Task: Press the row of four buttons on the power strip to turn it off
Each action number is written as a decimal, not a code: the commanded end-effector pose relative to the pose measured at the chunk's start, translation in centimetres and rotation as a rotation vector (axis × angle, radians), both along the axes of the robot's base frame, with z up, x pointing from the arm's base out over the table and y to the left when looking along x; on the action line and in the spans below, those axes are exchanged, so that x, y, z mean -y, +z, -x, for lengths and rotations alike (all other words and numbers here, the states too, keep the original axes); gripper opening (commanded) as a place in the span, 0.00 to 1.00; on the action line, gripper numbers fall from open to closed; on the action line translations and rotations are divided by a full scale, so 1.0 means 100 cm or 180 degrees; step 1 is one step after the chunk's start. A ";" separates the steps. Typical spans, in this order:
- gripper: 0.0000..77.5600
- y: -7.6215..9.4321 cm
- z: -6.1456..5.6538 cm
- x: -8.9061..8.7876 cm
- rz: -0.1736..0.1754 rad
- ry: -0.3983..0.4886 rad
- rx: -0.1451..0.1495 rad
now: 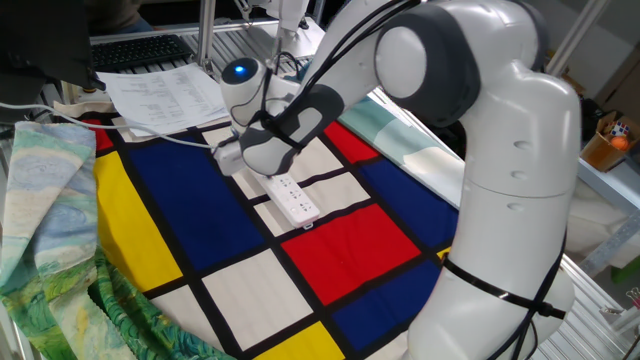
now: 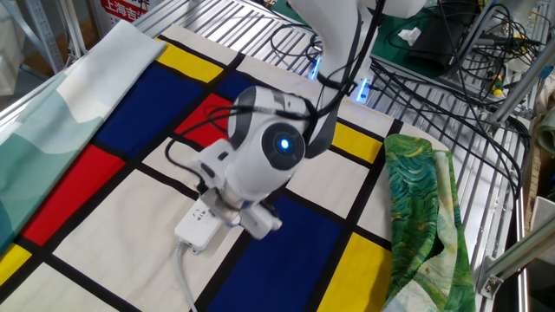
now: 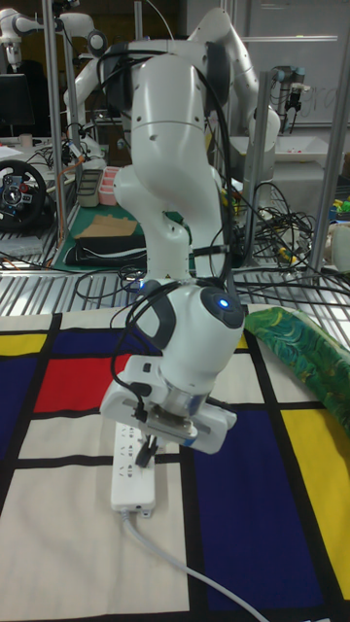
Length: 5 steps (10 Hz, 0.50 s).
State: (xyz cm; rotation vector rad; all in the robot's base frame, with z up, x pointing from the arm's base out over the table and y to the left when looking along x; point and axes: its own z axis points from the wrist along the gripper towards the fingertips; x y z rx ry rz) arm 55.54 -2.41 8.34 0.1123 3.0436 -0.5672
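Note:
The white power strip [image 1: 293, 200] lies diagonally on the checked cloth, with its white cable [image 1: 170, 138] leaving the far end. The tall fixed view shows the power strip [image 3: 129, 476] lengthwise, with small dark marks on its top. I cannot tell the four buttons apart among those marks. My gripper [image 3: 147, 451] points down over the cable half of the strip, its dark fingertip at or just above the top face. The round wrist hides the fingers in both fixed views, where only part of the strip shows. No view shows the gap between the fingertips.
Loose white papers [image 1: 160, 95] and a keyboard [image 1: 140, 50] lie beyond the cloth. A green patterned cloth [image 2: 421, 217] is bunched along one side and a pale blue one [image 1: 40, 200] along another. Black cables [image 2: 434, 82] trail over the metal grid.

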 end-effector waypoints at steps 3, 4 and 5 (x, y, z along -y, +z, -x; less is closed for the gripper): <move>0.00 0.015 0.003 0.002 -0.0076 -0.0001 -0.0101; 0.00 0.017 0.000 0.001 -0.0091 0.0001 -0.0094; 0.00 0.019 -0.003 0.001 -0.0095 0.0009 -0.0091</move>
